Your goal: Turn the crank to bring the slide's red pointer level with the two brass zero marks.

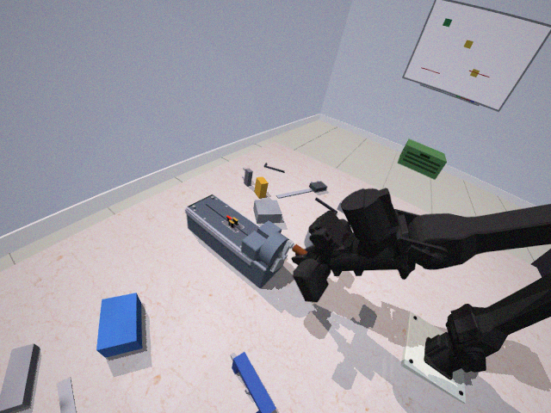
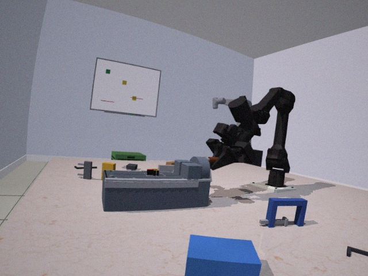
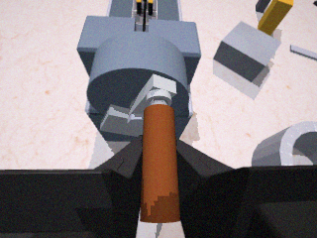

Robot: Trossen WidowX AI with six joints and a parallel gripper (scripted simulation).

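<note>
While our claw grips the orange handle between its fingers, we see the crank's pale arm just beyond its tips, against the round end of the gray machine. Farther out from the claw, on the machine's top, we find the red pointer close to the brass marks, though we cannot tell whether they are exactly level.

Gray block just beside the machine
</note>
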